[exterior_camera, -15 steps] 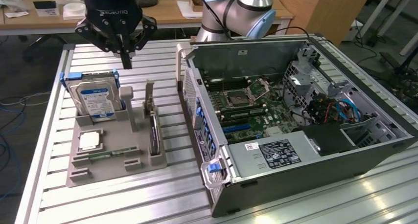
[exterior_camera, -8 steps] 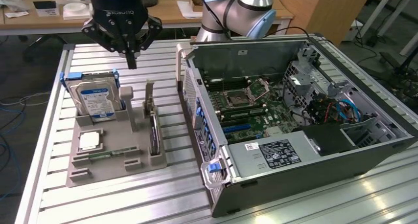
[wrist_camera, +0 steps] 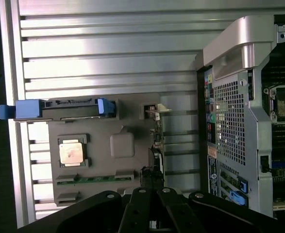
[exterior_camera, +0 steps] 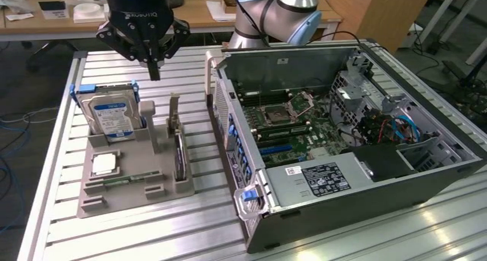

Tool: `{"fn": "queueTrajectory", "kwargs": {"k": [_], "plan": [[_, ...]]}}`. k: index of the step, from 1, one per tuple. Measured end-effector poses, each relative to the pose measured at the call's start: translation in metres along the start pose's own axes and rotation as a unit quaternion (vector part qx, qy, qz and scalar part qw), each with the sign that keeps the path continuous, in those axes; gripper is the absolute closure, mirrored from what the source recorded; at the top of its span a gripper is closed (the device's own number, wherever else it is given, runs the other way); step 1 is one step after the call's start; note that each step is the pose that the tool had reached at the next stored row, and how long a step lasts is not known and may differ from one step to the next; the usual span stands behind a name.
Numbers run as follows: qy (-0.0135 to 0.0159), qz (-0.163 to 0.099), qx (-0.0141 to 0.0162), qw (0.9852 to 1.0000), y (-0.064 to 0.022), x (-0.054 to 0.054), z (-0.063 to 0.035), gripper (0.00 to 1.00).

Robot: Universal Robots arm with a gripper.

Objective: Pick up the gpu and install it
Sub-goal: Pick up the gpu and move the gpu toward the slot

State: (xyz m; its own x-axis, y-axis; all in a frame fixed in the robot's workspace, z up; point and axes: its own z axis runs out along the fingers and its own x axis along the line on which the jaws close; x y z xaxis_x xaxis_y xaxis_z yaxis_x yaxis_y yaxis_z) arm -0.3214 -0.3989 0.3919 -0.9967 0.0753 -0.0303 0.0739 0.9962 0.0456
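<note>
The gpu (exterior_camera: 179, 157) is a thin dark card standing on edge in a slot of the grey parts tray (exterior_camera: 129, 195). It appears edge-on in the wrist view (wrist_camera: 156, 145). My gripper (exterior_camera: 154, 72) hangs above the tray's far end, well above the card and slightly toward the exterior view's left of it. Its fingers are shut together with nothing between them. The black fingers (wrist_camera: 141, 213) point down toward the tray. The open computer case (exterior_camera: 343, 130) lies on its side at the exterior view's right, motherboard (exterior_camera: 285, 121) exposed.
A silver hard drive (exterior_camera: 114, 117) with blue handles stands in the tray, with a processor chip (exterior_camera: 104, 164) and a green memory stick (exterior_camera: 125, 180) nearer the front. The slatted metal table (exterior_camera: 114, 238) carries everything. Desks stand behind.
</note>
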Motion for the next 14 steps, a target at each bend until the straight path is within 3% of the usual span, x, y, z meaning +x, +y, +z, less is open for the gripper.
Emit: {"fn": "queueTrajectory", "kwargs": {"k": [9, 12, 14], "plan": [[0.0000, 0.000, 0.0000, 1.0000, 0.0000, 0.0000, 0.0000, 0.89], [0.0000, 0.000, 0.0000, 1.0000, 0.0000, 0.0000, 0.0000, 0.71], [0.0000, 0.000, 0.0000, 1.0000, 0.0000, 0.0000, 0.0000, 0.71]]}}
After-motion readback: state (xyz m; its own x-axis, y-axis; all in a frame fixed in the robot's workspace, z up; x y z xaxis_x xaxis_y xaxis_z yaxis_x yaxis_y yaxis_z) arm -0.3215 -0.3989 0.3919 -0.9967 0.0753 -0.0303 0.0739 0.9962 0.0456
